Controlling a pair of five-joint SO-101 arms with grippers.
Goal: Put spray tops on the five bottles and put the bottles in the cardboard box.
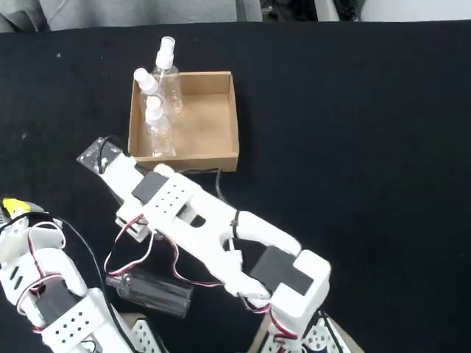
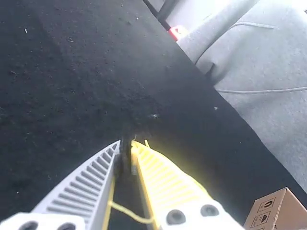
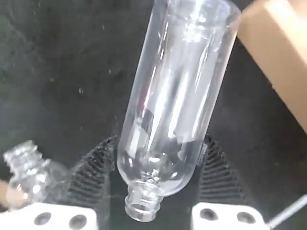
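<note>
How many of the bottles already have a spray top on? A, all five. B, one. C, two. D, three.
D: in the high view, three capped bottles stand in the cardboard box: the far one, the middle one and the near one.

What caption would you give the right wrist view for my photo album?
The robot's right hand grips a clear, topless bottle near the cardboard box.

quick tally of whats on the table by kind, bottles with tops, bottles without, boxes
bottles with spray tops: 3
bottles without tops: 2
cardboard box: 1
total: 6
</note>
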